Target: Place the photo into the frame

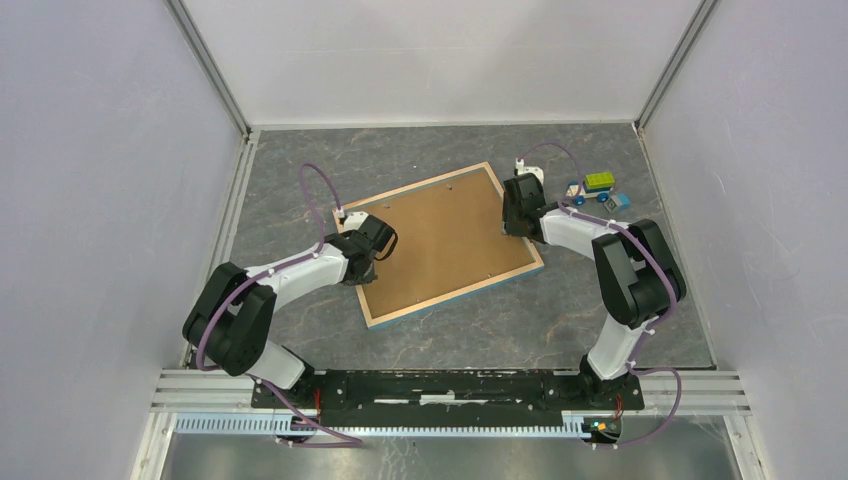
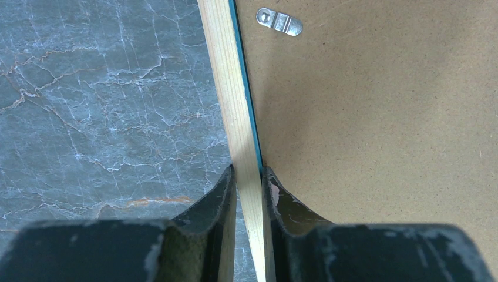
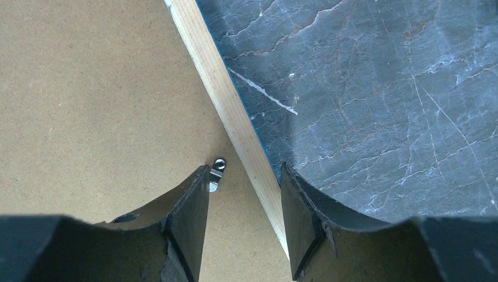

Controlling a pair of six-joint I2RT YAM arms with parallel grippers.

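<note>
The frame [image 1: 455, 293] lies back up in the middle of the table, its light wood rim and blue edge around a brown hardboard backing [image 1: 445, 240]. My left gripper [image 1: 362, 262] is at its left side. In the left wrist view the left gripper [image 2: 248, 173] is shut on the wood rim [image 2: 232, 88], one finger outside and one on the backing [image 2: 382, 117]. My right gripper [image 1: 512, 228] is at the frame's right side. There the right gripper [image 3: 245, 170] stands open astride the rim [image 3: 217, 82], its inner finger beside a metal clip [image 3: 217, 173]. The photo is out of view.
A small toy car of bricks [image 1: 598, 185] and a blue piece [image 1: 619, 201] lie at the back right, close behind the right arm. Another metal clip [image 2: 279, 22] sits on the backing near the left rim. Grey walls close in the marbled table [image 1: 600, 300].
</note>
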